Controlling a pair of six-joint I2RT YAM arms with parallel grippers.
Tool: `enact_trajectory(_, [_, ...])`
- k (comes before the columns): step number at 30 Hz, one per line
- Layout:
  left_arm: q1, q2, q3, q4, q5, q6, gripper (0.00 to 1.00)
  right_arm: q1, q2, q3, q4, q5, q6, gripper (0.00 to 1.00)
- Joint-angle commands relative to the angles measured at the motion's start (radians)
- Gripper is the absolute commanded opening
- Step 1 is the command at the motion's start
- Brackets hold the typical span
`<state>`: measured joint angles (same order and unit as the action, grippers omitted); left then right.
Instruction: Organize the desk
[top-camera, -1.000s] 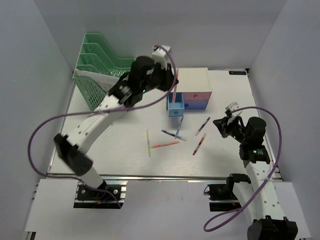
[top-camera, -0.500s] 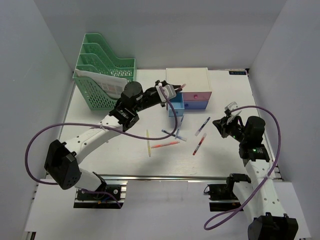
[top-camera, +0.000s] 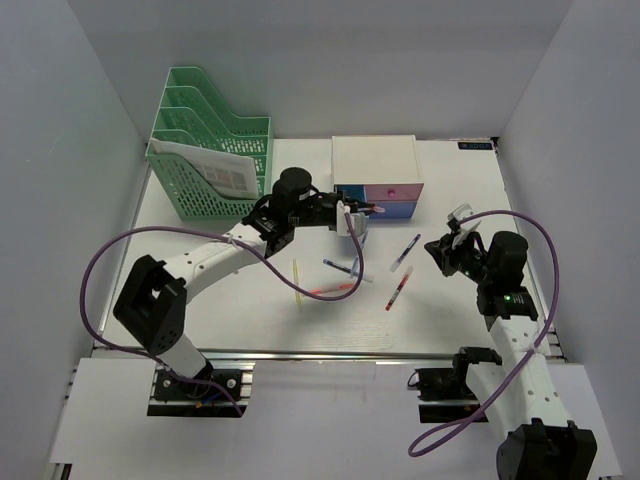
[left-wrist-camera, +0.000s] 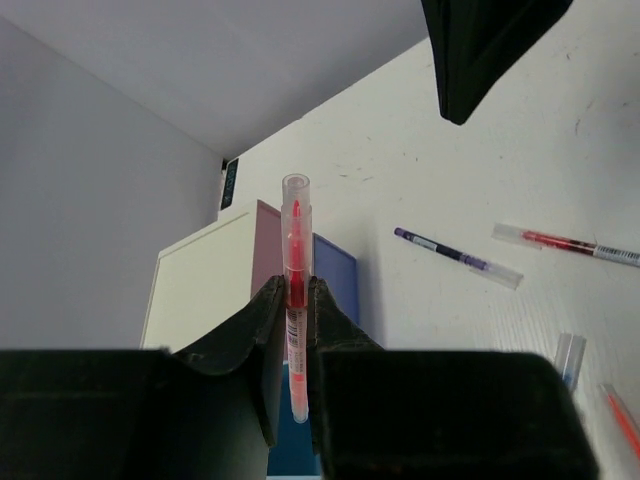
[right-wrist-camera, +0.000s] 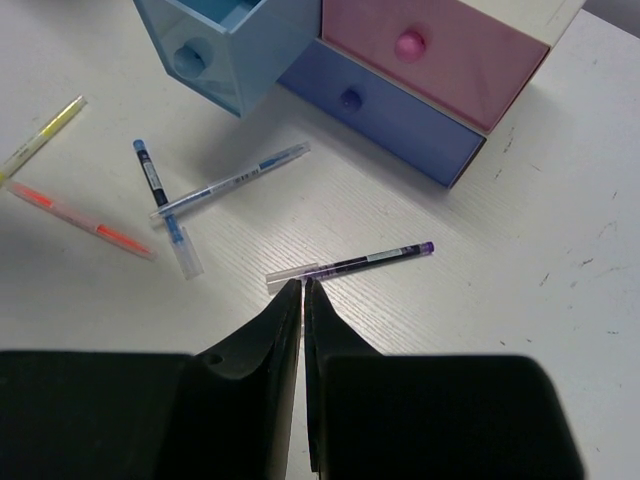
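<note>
Since a second ago my left pincer (left-wrist-camera: 292, 290) has come down a little, still high above the table at the front edge of the drawer box (top-camera: 375, 160). It is pinching a red pen (left-wrist-camera: 294, 230) by the barrel; I can't read the pen's print. My right pincer (right-wrist-camera: 302, 287) is pressed together and empty, above a purple pen (right-wrist-camera: 370, 258). One light-blue drawer (right-wrist-camera: 215, 40) stands pulled out. The green file rack (top-camera: 210, 130) holds papers (top-camera: 215, 172). Loose pens lie on the white tabletop (top-camera: 250, 300).
</note>
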<state>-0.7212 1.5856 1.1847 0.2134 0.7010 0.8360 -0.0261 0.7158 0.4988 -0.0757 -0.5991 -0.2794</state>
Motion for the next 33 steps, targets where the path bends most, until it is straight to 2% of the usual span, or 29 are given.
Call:
enact_trajectory(1, [0.008,0.010,0.012,0.009,0.061,0.101,0.00,-0.003,0.007,0.000,0.022,0.007,-0.017,0.10])
enact_trajectory(6, [0.017,0.083,0.067,-0.086,0.077,0.190,0.00,-0.003,0.017,0.001,0.022,0.015,-0.020,0.10])
enact_trajectory(14, [0.051,0.162,0.079,-0.079,0.043,0.311,0.00,-0.003,0.027,0.000,0.022,0.027,-0.026,0.11])
enact_trajectory(30, [0.132,0.249,0.119,0.052,0.045,0.267,0.00,-0.003,0.042,0.000,0.022,0.032,-0.032,0.11])
enact_trajectory(31, [0.132,0.249,0.116,0.067,0.043,0.261,0.06,-0.005,0.040,0.001,0.022,0.033,-0.032,0.11])
enact_trajectory(32, [0.132,0.246,0.113,0.075,0.043,0.255,0.15,-0.005,0.042,0.000,0.022,0.033,-0.032,0.11])
enact_trajectory(33, [0.132,0.241,0.101,0.084,0.043,0.249,0.31,-0.005,0.042,0.000,0.022,0.033,-0.032,0.12])
